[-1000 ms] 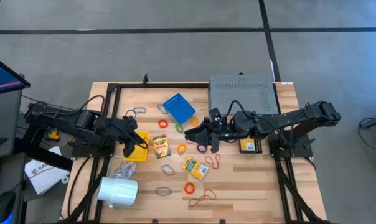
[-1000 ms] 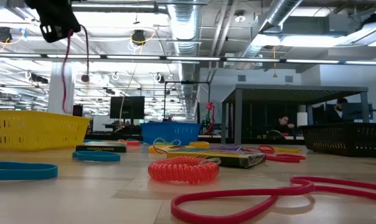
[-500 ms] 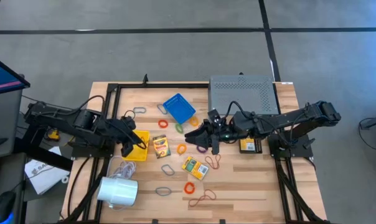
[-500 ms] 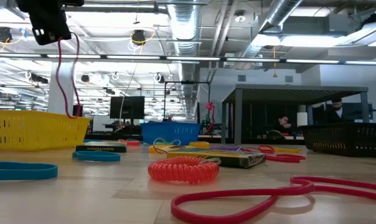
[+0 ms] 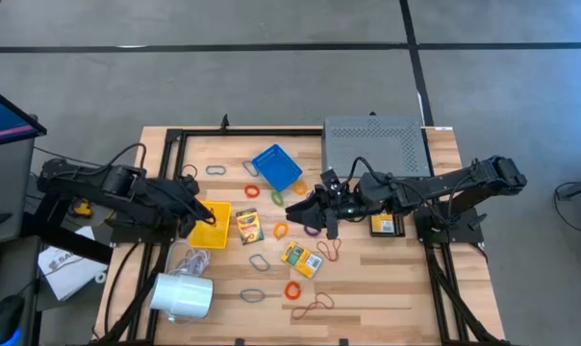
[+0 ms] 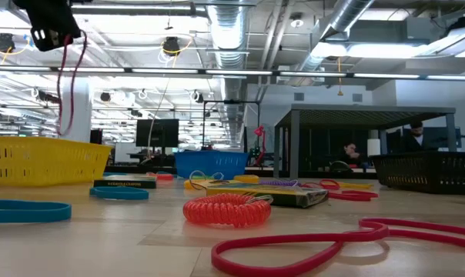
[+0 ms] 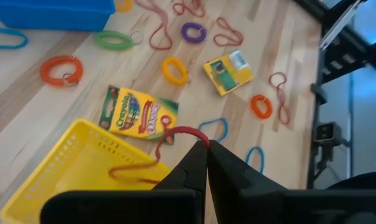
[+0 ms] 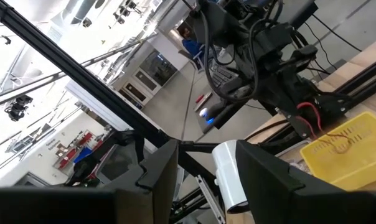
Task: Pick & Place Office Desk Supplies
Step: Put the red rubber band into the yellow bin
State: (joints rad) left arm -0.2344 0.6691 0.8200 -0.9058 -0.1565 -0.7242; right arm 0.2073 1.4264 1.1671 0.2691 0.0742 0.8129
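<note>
My left gripper (image 5: 196,211) hangs over the yellow basket (image 5: 214,229), shut on a red rubber band (image 7: 175,133) that trails down from it (image 6: 63,85). Around the table's middle lie two crayon boxes (image 5: 248,226) (image 5: 301,259), several coloured bands such as an orange coil (image 6: 226,208), and blue rubber bands (image 5: 214,170). My right gripper (image 5: 308,215) is held level above the middle of the table, open, with nothing between its fingers (image 8: 206,177). My left gripper pinches the red band's upper bend (image 7: 189,132) between its two fingertips, coming at it slanting down from the table's left side. The band hangs slack below the fingers, and its lower end hangs in the air above the yellow basket.
A blue basket (image 5: 276,166) and a grey perforated shelf (image 5: 375,144) stand at the back. A white cylinder (image 5: 183,295) with a cord lies at the near left corner. A long red band (image 6: 325,245) lies close to the low camera, and a black basket (image 6: 429,171) at its right.
My left gripper has drawn back toward the table's left edge, still shut on the red band, which hangs from it and has swung along with it above the yellow basket.
</note>
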